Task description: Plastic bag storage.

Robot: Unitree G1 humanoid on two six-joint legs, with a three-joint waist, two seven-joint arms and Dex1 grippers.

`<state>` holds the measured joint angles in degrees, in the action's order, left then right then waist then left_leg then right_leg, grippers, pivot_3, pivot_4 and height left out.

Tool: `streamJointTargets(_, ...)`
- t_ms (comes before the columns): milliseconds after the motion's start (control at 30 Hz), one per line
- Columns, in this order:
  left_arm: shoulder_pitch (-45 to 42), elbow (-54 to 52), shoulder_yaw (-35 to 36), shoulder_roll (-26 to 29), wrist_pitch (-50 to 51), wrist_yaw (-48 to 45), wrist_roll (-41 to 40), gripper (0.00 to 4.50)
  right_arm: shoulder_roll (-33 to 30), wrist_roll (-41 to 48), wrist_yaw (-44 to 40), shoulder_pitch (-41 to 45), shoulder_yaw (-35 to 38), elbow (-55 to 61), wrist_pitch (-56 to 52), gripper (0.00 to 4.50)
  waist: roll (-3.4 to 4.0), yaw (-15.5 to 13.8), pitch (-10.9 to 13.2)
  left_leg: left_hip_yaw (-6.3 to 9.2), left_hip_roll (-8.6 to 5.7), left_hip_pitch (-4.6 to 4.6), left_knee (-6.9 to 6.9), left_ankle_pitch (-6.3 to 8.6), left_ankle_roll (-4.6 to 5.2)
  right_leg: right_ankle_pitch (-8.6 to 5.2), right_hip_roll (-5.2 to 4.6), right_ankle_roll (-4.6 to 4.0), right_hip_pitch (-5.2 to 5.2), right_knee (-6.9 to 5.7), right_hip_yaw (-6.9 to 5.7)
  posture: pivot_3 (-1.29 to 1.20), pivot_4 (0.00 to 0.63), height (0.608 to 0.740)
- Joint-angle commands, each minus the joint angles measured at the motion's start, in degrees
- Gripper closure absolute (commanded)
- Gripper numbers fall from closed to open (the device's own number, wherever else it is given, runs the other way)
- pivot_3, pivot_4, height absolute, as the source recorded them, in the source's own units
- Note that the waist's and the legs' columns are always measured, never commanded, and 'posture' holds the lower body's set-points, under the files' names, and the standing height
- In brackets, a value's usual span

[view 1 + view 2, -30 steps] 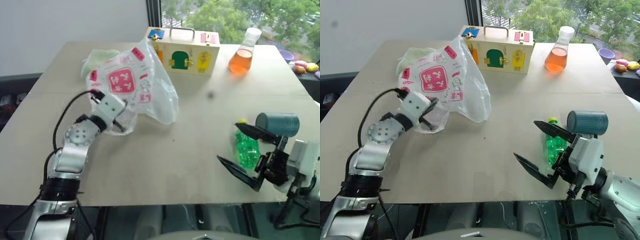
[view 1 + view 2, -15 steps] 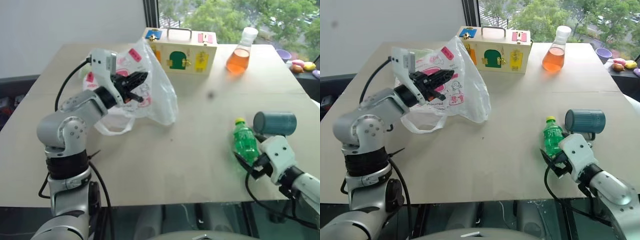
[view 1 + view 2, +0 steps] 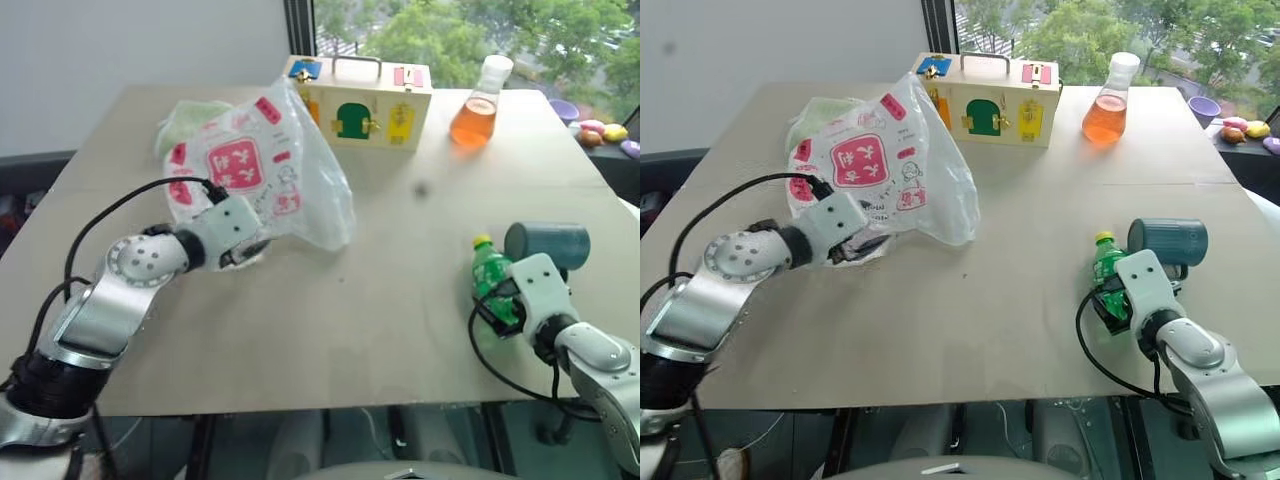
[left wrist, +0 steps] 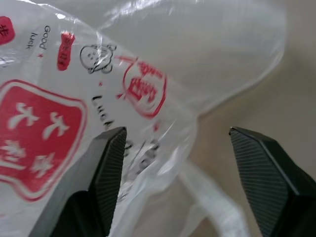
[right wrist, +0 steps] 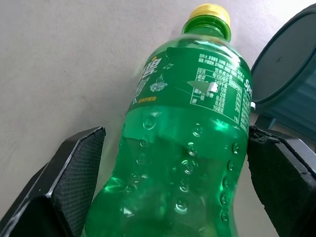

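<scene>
- You are looking at the plastic bag [image 3: 262, 165] standing puffed up on the left half of the table [image 3: 380, 300], just in front of the wooden latch box [image 3: 362, 100], with a pale green cloth [image 3: 190, 115] lying behind it
- Your left gripper [image 4: 173, 148] is sitting at the bag's near lower edge with its jaws spread apart; film and a loose handle loop are lying between them, but nothing is being pinched
- Your right gripper [image 5: 175, 163] is standing wide open with a finger on either side of the green bottle [image 3: 1106, 270], which is lying on the table just beside the teal cup [image 3: 1168, 241]; the pads are not pressing on it
- Storage is looking barely begun: the bag is unfolded and full of air
- You are probably needing to take hold of the bag, and what is to be stowed and where it is going is not clear yet
</scene>
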<state>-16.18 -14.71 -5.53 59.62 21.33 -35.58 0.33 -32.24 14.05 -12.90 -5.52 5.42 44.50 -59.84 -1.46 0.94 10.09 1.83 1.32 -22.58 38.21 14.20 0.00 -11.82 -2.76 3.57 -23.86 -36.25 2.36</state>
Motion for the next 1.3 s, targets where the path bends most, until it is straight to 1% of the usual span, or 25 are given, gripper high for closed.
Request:
streamJointTargets(33, -0.1, 4.1, -0.4, 2.0, -6.5, 1.9, 8.0, 1.25, 0.2, -0.8, -0.3, 0.3, -1.0, -2.9, 0.2, 0.0, -0.13, 0.0, -0.1, -0.01, 0.0, 0.0, 0.0, 0.0, 0.0, 0.0, -0.01, 0.0, 0.01, 0.0, 0.0, 0.0, 0.15, 0.74)
streamJointTargets(67, -0.3, 5.3, -0.5, 2.1, -7.6, 2.1, 9.5, 1.25, 0.3, -0.9, -0.4, 0.4, -0.9, -3.8, 0.3, 0.0, -0.24, 0.0, -0.1, -0.02, 0.0, 0.01, 0.0, 0.0, 0.0, 0.0, -0.01, 0.01, 0.01, 0.01, 0.0, 0.0, 0.15, 0.74)
streamJointTargets(167, -1.2, 9.5, -2.9, 2.6, -10.4, 1.5, 14.8, 1.21, 0.5, -1.1, -0.4, 1.2, -0.8, -5.1, -0.1, 0.76, -0.45, 0.1, -0.3, -0.03, 0.01, 0.01, 0.01, 0.0, 0.0, 0.01, -0.02, 0.01, 0.01, 0.01, 0.0, 0.0, 0.15, 0.74)
streamJointTargets(200, -1.8, 10.7, -3.2, 2.1, -11.3, 1.4, 15.6, 1.21, 0.4, -1.0, -0.6, 1.2, -0.8, -5.0, -0.2, 1.09, -0.51, 0.1, -0.3, -0.06, 0.01, 0.02, 0.01, 0.0, 0.0, 0.01, -0.03, 0.02, 0.01, 0.01, 0.01, 0.0, 0.15, 0.74)
streamJointTargets(233, -2.6, 11.6, -3.2, 1.2, -11.7, 1.3, 15.7, 1.47, 0.5, -1.0, -0.7, 1.2, -0.7, -4.9, -0.3, 1.44, -0.58, 0.1, -0.4, -0.06, 0.02, 0.03, 0.01, 0.0, 0.0, 0.01, -0.03, 0.02, 0.02, 0.01, 0.01, 0.0, 0.15, 0.74)
streamJointTargets(267, -3.7, 12.6, -3.2, 0.2, -12.3, 1.2, 15.6, 1.75, 0.4, -1.0, -0.9, 1.1, -0.6, -4.5, -0.4, 1.59, -0.63, 0.0, -0.4, -0.03, 0.03, 0.03, 0.01, 0.0, 0.0, 0.01, -0.03, 0.02, 0.02, 0.0, -0.02, 0.0, 0.15, 0.74)
streamJointTargets(333, -5.2, 13.6, -1.9, -2.1, -12.9, 1.0, 13.9, 2.49, 0.2, -0.8, -1.3, 0.8, -0.3, -3.2, 0.0, 1.62, -0.71, -0.1, -0.4, -0.02, 0.04, 0.02, 0.01, 0.0, 0.0, 0.01, -0.03, 0.02, 0.02, 0.0, -0.04, 0.0, 0.15, 0.74)
streamJointTargets(367, -5.9, 13.2, -0.2, -4.1, -12.1, 0.5, 10.9, 3.0, 0.4, -0.6, -1.4, 0.7, 0.1, -2.6, 0.3, 1.62, -0.72, -0.1, -0.4, -0.01, 0.04, 0.01, 0.02, 0.0, 0.0, 0.02, -0.03, 0.02, 0.02, 0.0, -0.05, 0.0, 0.15, 0.74)
streamJointTargets(433, -7.7, 10.9, 5.1, -9.7, -6.7, -0.5, 2.1, 3.94, 0.7, 0.4, -2.4, 0.3, 0.8, -1.4, 1.6, 1.62, -0.7, -0.2, -0.4, -0.04, 0.02, -0.02, 0.02, 0.0, 0.0, 0.02, -0.06, 0.02, 0.02, 0.01, -0.04, 0.0, 0.15, 0.74)
streamJointTargets(467, -8.3, 10.2, 6.8, -11.4, -4.6, -0.9, -0.4, 4.43, 0.7, 0.6, -2.8, 0.2, 0.9, -1.2, 2.1, 1.62, -0.71, -0.1, -0.4, 0.0, 0.02, -0.06, 0.04, 0.0, 0.0, 0.02, -0.06, 0.02, 0.02, 0.0, -0.07, 0.0, 0.15, 0.74)
streamJointTargets(500, -10.0, 9.2, 9.8, -14.1, -0.2, -1.3, -5.3, 4.5, 1.1, 1.6, -4.1, 0.1, 1.2, -0.7, 3.8, 1.62, -0.72, 0.0, -0.4, 0.0, 0.02, -0.09, 0.04, 0.0, 0.0, 0.02, -0.05, 0.02, 0.0, 0.0, -0.08, 0.0, 0.15, 0.74)
streamJointTargets(533, -11.1, 8.6, 11.7, -15.7, 2.8, -1.5, -8.4, 4.5, 1.4, 2.3, -5.1, 0.0, 1.5, -0.4, 5.1, 1.62, -0.67, 0.0, -0.4, 0.0, 0.03, -0.09, 0.04, 0.0, 0.0, 0.02, -0.03, 0.02, 0.0, 0.0, -0.08, 0.0, 0.15, 0.74)
streamJointTargets(600, -14.6, 6.7, 15.9, -19.0, 12.1, -2.1, -17.1, 4.5, 2.3, 4.5, -7.1, 1.0, 1.6, 0.9, 6.2, 1.62, -0.66, 0.2, -0.4, 0.04, 0.02, -0.11, 0.02, 0.0, 0.0, 0.04, 0.01, 0.06, -0.04, -0.06, -0.08, 0.0, 0.15, 0.74)
streamJointTargets(667, -17.9, 4.9, 19.1, -21.2, 21.0, -1.4, -23.8, 4.5, 2.5, 6.3, -8.9, 2.5, 1.3, 2.1, 6.7, 1.62, -0.55, 0.3, -0.3, 0.09, 0.04, -0.1, 0.01, 0.0, 0.0, 0.12, 0.07, 0.2, -0.05, -0.09, -0.09, 0.0, 0.15, 0.74)
streamJointTargets(800, -22.0, 2.6, 22.9, -23.5, 32.2, 1.9, -31.2, 4.5, 2.5, 11.3, -12.1, 5.8, 1.7, 4.1, 6.3, 1.62, -0.12, 0.4, 0.0, 0.08, 0.0, -0.1, 0.01, 0.0, 0.01, 0.14, 0.06, 0.24, -0.04, -0.09, -0.05, 0.0, 0.15, 0.74)
streamJointTargets(867, -24.5, 2.1, 24.7, -24.8, 36.9, 4.2, -34.6, 4.5, 2.5, 15.5, -14.0, 7.9, 1.8, 5.8, 4.7, 1.62, -0.12, 0.3, 0.0, 0.08, -0.04, -0.12, 0.02, 0.0, 0.01, 0.15, 0.03, 0.25, -0.04, -0.09, -0.03, 0.0, 0.15, 0.74)
streamJointTargets(1000, -26.5, 0.6, 23.6, -25.4, 39.7, 6.2, -36.3, 4.5, 2.2, 25.6, -16.7, 12.8, 1.7, 7.5, 0.2, 1.62, -0.14, 0.1, 0.1, 0.18, -0.04, -0.15, 0.01, 0.0, 0.0, 0.14, 0.04, 0.24, -0.04, -0.09, -0.11, 0.0, 0.15, 0.74)
streamJointTargets(1067, -26.8, 0.2, 21.6, -25.7, 39.5, 6.6, -36.1, 4.5, 2.8, 29.7, -16.7, 17.4, 0.2, 6.2, -1.9, 1.62, -0.13, 0.1, 0.1, 0.16, -0.05, -0.16, 0.01, 0.0, 0.0, 0.15, 0.03, 0.23, -0.03, -0.07, -0.1, 0.0, 0.15, 0.74)
streamJointTargets(1133, -26.9, 0.0, 20.7, -26.6, 39.7, 6.7, -36.7, 4.5, 4.2, 29.8, -15.3, 21.9, -2.4, 3.0, -3.0, 1.62, -0.13, 0.1, 0.1, 0.15, -0.06, -0.16, 0.01, 0.0, 0.0, 0.15, 0.03, 0.22, -0.03, -0.04, -0.09, 0.0, 0.15, 0.74)
streamJointTargets(1233, -24.8, -3.1, 20.7, -26.4, 42.5, 3.7, -41.5, 4.5, 8.7, 24.8, -11.8, 29.6, -9.5, -5.8, -2.0, 1.62, -0.13, 0.3, 0.1, 0.15, -0.05, -0.13, 0.02, 0.0, 0.0, 0.09, 0.04, 0.12, -0.03, -0.06, -0.09, 0.0, 0.15, 0.74)
streamJointTargets(1300, -23.1, -5.2, 21.1, -25.1, 45.0, 1.5, -45.0, 4.5, 10.7, 22.0, -10.6, 32.5, -12.6, -10.4, -0.4, 1.62, -0.1, 0.8, 0.1, 0.15, -0.04, -0.12, 0.01, 0.0, 0.0, 0.13, 0.05, 0.07, -0.06, -0.1, -0.08, 0.0, 0.15, 0.74)
